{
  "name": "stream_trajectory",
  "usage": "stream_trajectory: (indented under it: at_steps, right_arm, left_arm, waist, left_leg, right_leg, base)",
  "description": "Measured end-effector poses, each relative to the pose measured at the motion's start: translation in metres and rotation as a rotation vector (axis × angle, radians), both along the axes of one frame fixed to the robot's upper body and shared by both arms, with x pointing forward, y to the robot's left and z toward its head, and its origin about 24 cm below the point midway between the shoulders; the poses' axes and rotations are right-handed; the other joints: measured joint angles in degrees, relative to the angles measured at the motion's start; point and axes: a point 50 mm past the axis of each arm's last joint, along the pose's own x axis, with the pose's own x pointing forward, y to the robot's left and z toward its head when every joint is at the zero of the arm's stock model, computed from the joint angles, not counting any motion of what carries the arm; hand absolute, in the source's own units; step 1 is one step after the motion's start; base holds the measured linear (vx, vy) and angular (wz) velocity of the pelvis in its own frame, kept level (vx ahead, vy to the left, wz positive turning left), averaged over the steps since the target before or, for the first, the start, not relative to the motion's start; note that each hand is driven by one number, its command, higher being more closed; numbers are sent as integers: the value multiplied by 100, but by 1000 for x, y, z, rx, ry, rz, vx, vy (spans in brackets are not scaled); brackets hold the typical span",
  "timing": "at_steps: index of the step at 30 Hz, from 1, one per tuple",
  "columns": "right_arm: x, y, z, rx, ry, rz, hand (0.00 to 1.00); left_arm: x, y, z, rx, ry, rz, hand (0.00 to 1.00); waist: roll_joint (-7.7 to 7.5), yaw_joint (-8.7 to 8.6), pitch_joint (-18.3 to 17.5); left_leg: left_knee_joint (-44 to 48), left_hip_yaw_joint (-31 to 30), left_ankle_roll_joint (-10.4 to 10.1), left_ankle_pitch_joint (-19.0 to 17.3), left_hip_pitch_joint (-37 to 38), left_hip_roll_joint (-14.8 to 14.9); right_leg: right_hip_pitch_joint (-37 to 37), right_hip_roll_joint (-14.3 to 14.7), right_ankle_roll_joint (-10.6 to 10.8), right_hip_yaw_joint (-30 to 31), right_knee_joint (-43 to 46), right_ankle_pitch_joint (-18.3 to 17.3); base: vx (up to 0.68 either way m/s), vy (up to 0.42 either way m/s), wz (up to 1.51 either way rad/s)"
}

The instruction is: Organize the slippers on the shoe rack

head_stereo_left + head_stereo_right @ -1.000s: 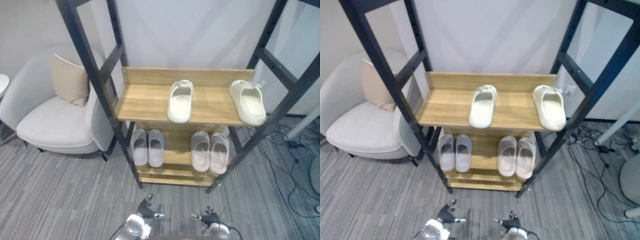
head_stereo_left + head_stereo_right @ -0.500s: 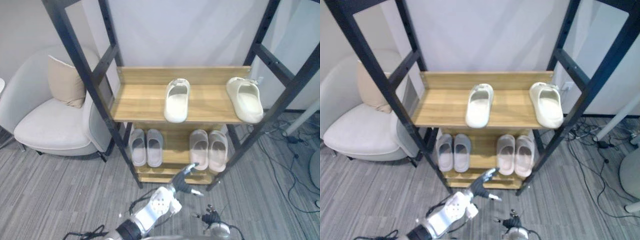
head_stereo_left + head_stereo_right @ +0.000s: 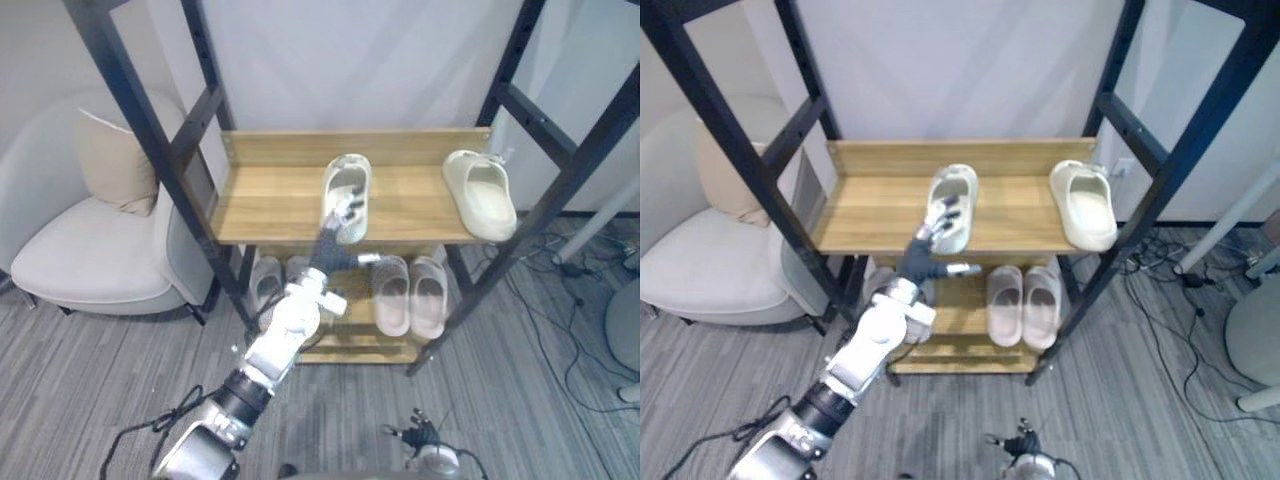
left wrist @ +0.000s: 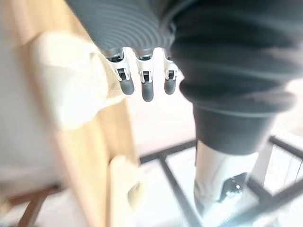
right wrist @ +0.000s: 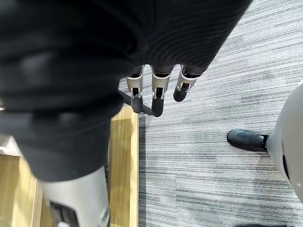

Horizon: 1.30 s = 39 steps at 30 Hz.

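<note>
**Reach status: left hand (image 3: pixel 333 243) at shoe rack (image 3: pixel 275 203)**

The right hand (image 3: pixel 425 438) hangs low above the floor, fingers relaxed and holding nothing. The left hand is raised before the top shelf with its fingers spread wide. They overlap the near end of the middle cream slipper (image 3: pixel 347 190); contact cannot be confirmed. The arm hides part of the grey pair (image 3: pixel 266 283) on the lower shelf, beside the pale pair (image 3: pixel 411 293). A second cream slipper (image 3: pixel 481 193) lies at the top shelf's right end. An armchair (image 3: pixel 90 250) stands left of the rack.

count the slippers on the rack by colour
cream slippers: 2
grey slippers: 2
pale pinkish slippers: 2
total: 6
</note>
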Motion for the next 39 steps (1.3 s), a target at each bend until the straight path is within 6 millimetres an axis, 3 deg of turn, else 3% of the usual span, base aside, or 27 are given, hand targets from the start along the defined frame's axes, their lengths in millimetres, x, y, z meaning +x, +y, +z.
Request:
stream_trajectory:
  at_steps: [6,8,20,28,34,39]
  right_arm:
    - [0,0,0,5,1,8,0]
    - [1,0,2,0,-11,24,0]
    - [1,-3,3,12,-28,5,0]
    - [-1,-6,4,17,-36,-15,0]
    - [1,-9,5,16,-45,-32,0]
    - [2,-10,10,17,-89,-50,0]
  left_arm:
    - [4,10,44,-43,-170,72,0]
    - [8,15,48,-35,-185,103,0]
    - [42,68,29,74,-56,375,0]
    - [62,78,20,171,30,442,0]
    - [80,86,34,245,40,485,0]
    - [86,70,65,253,-45,461,0]
  waist:
    - [-19,-39,-72]
    - [-18,-65,-72]
    - [-7,-92,-68]
    - [12,-109,-42]
    - [26,-136,10]
    - [62,-181,42]
  left_leg:
    - [2,152,12,9,-151,-13]
    - [3,157,12,9,-152,-12]
    - [-5,262,23,17,-80,-5]
    - [-3,305,19,13,-136,-3]
    - [-1,481,19,15,-231,12]
    - [0,616,20,15,-366,59]
  right_leg:
    - [-215,-4,-7,197,20,91]
    - [-233,-1,-24,220,19,106]
    - [-274,2,-38,340,-23,165]
    - [-353,6,-37,400,-15,165]
    - [-504,24,-54,575,17,208]
    - [-714,31,-64,769,21,278]
  base:
    - [5,6,-16]
    - [-16,15,-8]
    - [-46,4,-6]
    - [1,-2,-2]
    - [11,-7,-15]
    - [-18,-18,-17]
